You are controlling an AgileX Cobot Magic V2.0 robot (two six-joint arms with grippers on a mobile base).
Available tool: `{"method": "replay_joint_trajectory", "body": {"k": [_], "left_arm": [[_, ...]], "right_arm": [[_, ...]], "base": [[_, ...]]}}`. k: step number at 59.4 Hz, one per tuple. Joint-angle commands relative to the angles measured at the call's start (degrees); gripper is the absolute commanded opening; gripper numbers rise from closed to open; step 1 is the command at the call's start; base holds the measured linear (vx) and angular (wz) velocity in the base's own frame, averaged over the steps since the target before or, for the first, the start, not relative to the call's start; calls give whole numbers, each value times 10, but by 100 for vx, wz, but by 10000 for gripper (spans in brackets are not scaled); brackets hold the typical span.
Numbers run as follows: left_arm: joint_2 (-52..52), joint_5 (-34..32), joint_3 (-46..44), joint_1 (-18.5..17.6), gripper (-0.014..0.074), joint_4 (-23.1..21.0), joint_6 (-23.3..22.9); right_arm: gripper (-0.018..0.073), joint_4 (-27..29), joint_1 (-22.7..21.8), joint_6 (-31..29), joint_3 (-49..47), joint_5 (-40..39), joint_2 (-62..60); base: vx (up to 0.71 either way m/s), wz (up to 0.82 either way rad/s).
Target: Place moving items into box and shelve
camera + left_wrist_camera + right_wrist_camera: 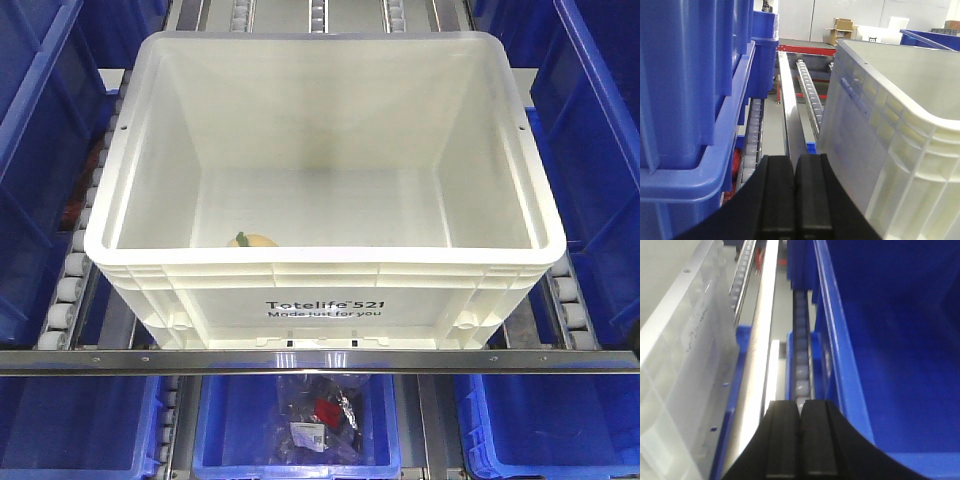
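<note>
A large white "Totelife 521" box [330, 305] sits on the shelf's roller rails, filling the middle of the front view. A pale yellow round item [252, 241] lies inside at its near wall, mostly hidden by the rim. My left gripper [794, 162] is shut and empty, just left of the box's outer wall [875, 150]. My right gripper [800, 407] is shut and empty, just right of the box [675, 385], above a roller rail [801, 355]. Only a dark sliver of the right gripper shows in the front view.
Blue bins flank the box on both sides [40, 150] [600, 140] and stand close to each gripper [690, 90] [890, 340]. A metal shelf bar [320, 361] runs below the box. A lower blue bin [298, 420] holds bagged dark and red items [322, 412].
</note>
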Motion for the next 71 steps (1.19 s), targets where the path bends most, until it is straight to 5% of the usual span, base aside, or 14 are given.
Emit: {"method": "replay_joint_trajectory", "body": {"k": [1,15,32,71], "left_arm": [[-9,-47,9,-1,-6,-1,0],[-9,-47,9,-1,-6,-1,0],[-9,-47,9,-1,-6,-1,0],[-9,-47,9,-1,-6,-1,0]], "right_arm": [[-12,-29,-4,-5,30,-122,-27],[-11,-19,-4,-2,155,-211,-130],[-9,-14,-5,-4,154,-62,-264],[-9,-5,-4,-2,154,-87,-261]], "base": [[0,0],[0,0],[0,0],[0,0]]}}
